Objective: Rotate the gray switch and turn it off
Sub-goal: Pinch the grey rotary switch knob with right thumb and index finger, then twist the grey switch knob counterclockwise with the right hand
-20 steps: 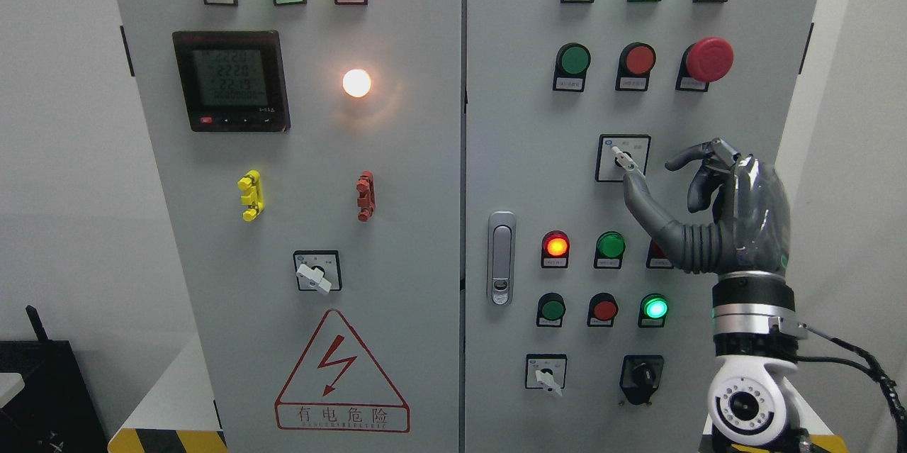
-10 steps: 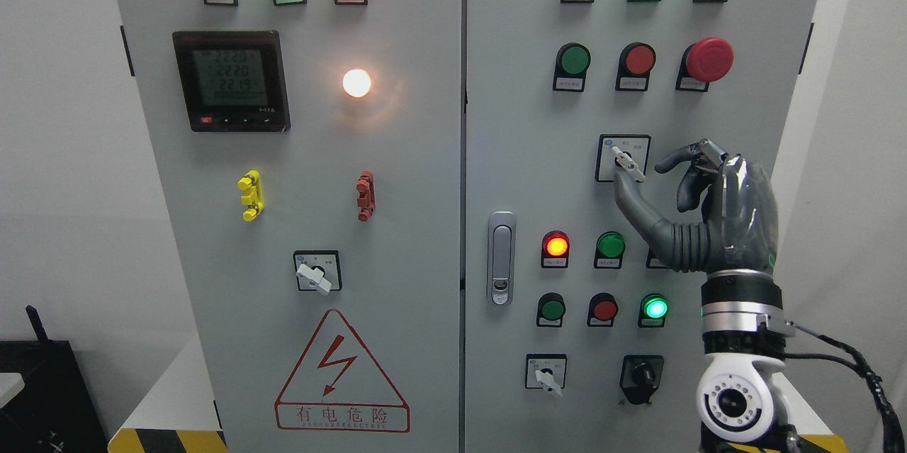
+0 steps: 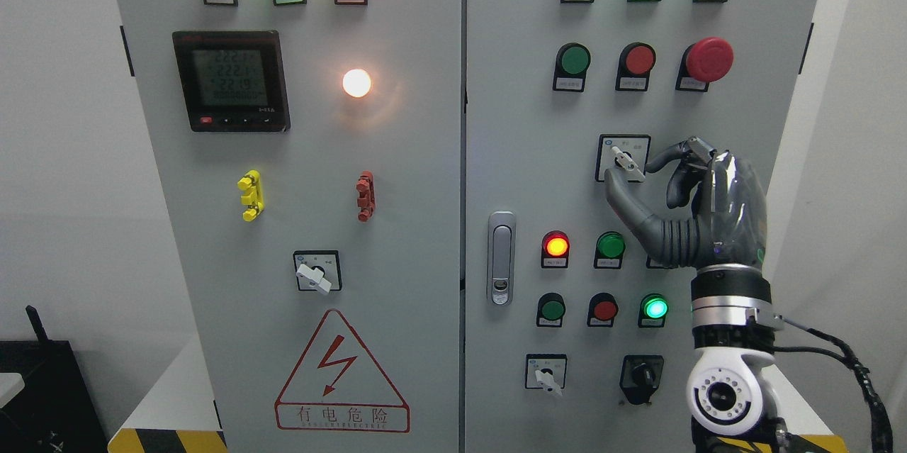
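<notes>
Fingers [image 3: 655, 159] flank gray switch [image 3: 627, 162].

Right hand [image 3: 698, 208] is up against the right door of the cabinet [image 3: 524, 113], thumb [image 3: 623, 191] just below the gray switch [image 3: 626, 161] lever, index finger [image 3: 662, 157] just to its right. I note bare panel left of the switch and above it, up to the row of green button [image 3: 572, 59], red button [image 3: 639, 59] and the protruding red mushroom button [image 3: 708, 59]. Below the thumb sit a lit red lamp [image 3: 556, 246] and a green button [image 3: 610, 245]; the palm covers part of that row. The door handle [image 3: 501, 258] stands well left. Open space right of the cabinet edge, where the forearm rises.
</notes>
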{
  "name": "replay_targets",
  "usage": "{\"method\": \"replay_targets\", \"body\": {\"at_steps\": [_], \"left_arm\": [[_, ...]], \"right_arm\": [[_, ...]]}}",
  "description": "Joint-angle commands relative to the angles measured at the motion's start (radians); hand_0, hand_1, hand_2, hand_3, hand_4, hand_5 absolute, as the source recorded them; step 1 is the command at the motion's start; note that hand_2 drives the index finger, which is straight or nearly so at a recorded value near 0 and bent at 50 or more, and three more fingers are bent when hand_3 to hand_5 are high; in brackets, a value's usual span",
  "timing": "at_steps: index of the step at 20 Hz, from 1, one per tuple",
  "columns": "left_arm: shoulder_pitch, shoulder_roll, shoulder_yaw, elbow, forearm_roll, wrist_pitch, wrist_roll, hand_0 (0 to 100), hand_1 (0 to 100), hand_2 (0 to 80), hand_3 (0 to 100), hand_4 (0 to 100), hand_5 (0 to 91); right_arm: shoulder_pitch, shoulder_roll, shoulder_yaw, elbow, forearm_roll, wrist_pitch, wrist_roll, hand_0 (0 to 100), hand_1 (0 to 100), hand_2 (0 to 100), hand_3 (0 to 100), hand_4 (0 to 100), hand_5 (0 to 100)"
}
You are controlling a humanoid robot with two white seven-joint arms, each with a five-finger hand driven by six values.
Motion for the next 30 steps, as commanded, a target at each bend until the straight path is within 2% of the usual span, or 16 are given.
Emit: {"method": "replay_targets", "body": {"at_steps": [1, 30], "left_arm": [[-0.009, 0.0, 0.009, -0.026, 0.02, 0.0, 0.0, 12, 39, 0.0, 0, 0, 0.0], [-0.009, 0.0, 0.008, -0.026, 0.018, 0.0, 0.0, 12, 39, 0.0, 0, 0, 0.0]], "right_arm": [[-0.002, 0.002, 0.01, 0.015, 0.0, 0.0, 0.001, 7, 55, 60, 98, 98, 100], [-0.012, -0.004, -0.001, 0.03, 0.014, 0.014, -0.005, 11, 54, 61, 98, 98, 100]]}}
